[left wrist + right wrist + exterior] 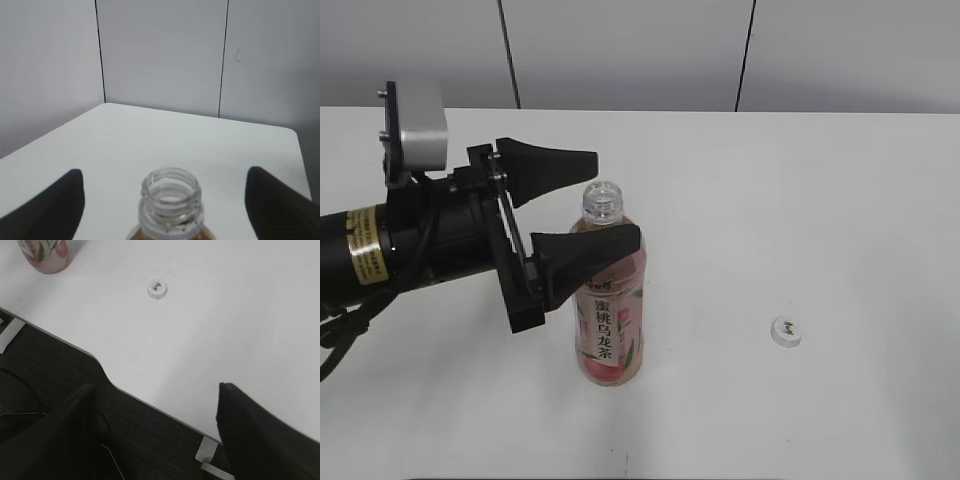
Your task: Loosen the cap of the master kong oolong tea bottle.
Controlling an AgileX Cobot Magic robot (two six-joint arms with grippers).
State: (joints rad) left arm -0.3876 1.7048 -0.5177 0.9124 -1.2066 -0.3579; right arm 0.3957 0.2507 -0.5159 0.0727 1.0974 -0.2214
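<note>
The master kong oolong tea bottle (609, 300) stands upright on the white desk (800, 200), its threaded neck bare and open; the cap (786, 331) lies top-up on the desk well to the right, apart from everything — so the loosening looks already done, and more than done, since the cap is fully off.

The left gripper (606, 199) reaches in from the left with its fingers (590, 255) spread wide; one finger sits behind the neck, the other crosses in front of the bottle's shoulder, so the bottle lies between them. Whether the near finger touches the plastic cannot be told from the exterior view; the left wrist view shows clear gaps on both sides of the neck, which suggests a released steadying hold rather than a grip.

The right gripper (155, 430) hangs beyond the desk's front edge, fingers spread and holding nothing; the cap lies on the desk well ahead of them, and the bottle's base shows at the far corner.
</note>
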